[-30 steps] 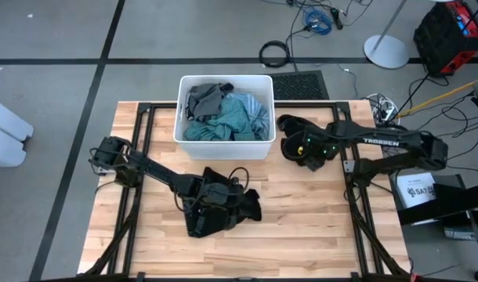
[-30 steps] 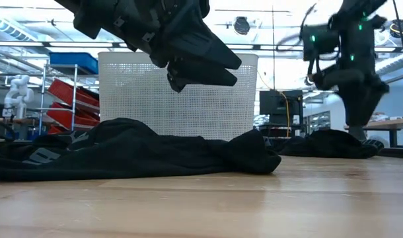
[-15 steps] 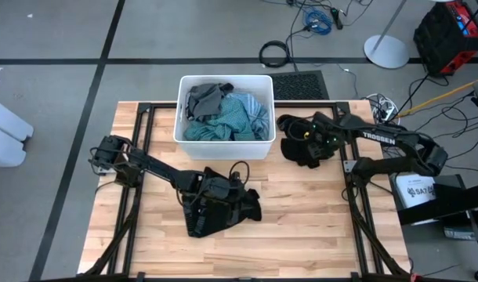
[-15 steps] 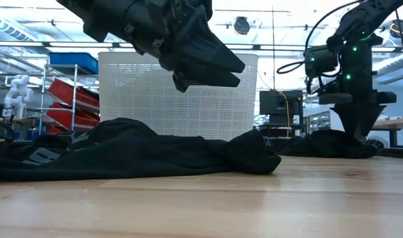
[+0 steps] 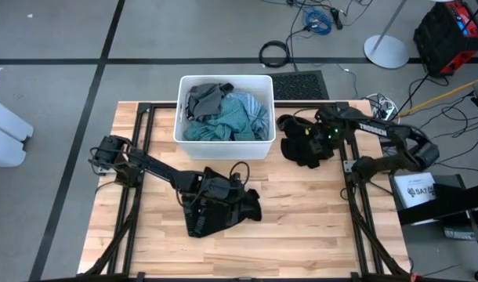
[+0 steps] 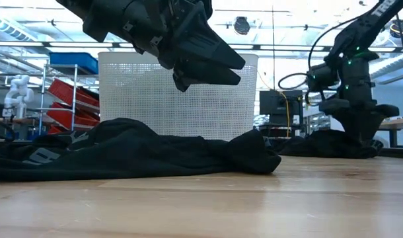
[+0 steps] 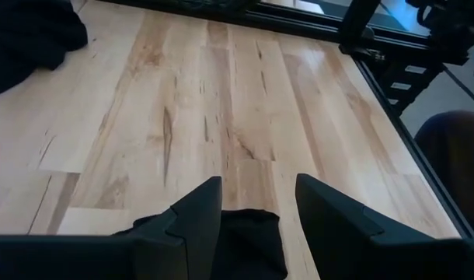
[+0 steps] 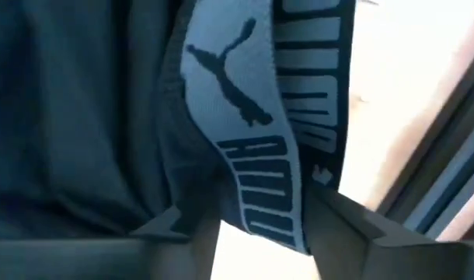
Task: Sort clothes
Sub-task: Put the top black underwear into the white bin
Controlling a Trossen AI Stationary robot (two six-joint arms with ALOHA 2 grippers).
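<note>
A black garment lies crumpled on the wooden table near its middle; it also shows in the low view. My left gripper hangs open just above it, touching nothing. A second black garment with a grey logo waistband lies to the right of the white bin. My right gripper points down into it, open. Teal, light blue and grey clothes lie in the bin. My right gripper comes at the second black garment from above, pointing down. A fold of the logo waistband stands between its open fingers. The garment lies on the table. I cannot tell whether the fingers touch the cloth.
The white perforated bin stands at the table's far middle. Black frame rails run along the table's left and right sides. Bare wood lies at the near right. Cables and stands are on the floor beyond the table.
My right gripper has tipped to point downward and gone down onto the second black garment beside the bin. My left gripper has kept above the first garment, which lies as before.
</note>
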